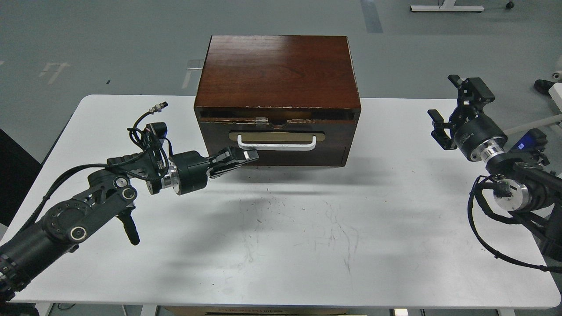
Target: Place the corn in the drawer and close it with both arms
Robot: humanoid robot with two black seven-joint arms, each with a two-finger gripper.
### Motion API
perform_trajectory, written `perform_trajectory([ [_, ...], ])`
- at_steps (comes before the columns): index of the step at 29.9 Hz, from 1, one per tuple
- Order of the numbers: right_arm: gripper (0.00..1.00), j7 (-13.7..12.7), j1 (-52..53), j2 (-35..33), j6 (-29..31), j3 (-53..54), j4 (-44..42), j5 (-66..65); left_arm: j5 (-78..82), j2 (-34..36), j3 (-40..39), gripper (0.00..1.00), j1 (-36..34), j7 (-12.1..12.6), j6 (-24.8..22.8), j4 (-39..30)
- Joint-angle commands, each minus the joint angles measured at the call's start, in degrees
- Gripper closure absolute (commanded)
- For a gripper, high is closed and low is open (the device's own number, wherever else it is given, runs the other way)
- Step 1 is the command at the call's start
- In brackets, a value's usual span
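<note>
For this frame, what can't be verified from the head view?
- Corn: nowhere in sight; the nearly shut drawer would hide it if inside.
- Left end effector: fingers dark and overlapping at the white handle; grip and contact unclear.
- Both arms' bases: cut off by the frame edges.

1. The drawer (277,141) shows only its front and chipped top edge; its interior is hidden under the cabinet (277,70) top, so no corn can be told inside.
2. The left gripper (246,156) lies flat before the drawer's lower left corner; its fingers overlap, so their gap cannot be told.
3. The left arm (66,224) is cut off at the picture's 8 o'clock corner.
4. The right arm (522,188) is cut off at the 3 o'clock edge.
5. The table (281,245) shows its near edge at 6 o'clock.
</note>
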Motion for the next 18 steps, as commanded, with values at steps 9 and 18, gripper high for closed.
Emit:
perform_trajectory([
  [9, 0.02, 0.0, -0.1, 0.0, 0.0, 0.0, 0.0, 0.0, -2.8, 0.0, 0.0, 1.0, -1.4, 0.1, 0.5, 1.7],
  [18, 0.02, 0.0, -0.1, 0.0, 0.0, 0.1, 0.0, 0.0, -3.1, -0.6, 0.0, 1.0, -1.5, 0.1, 0.9, 3.4],
])
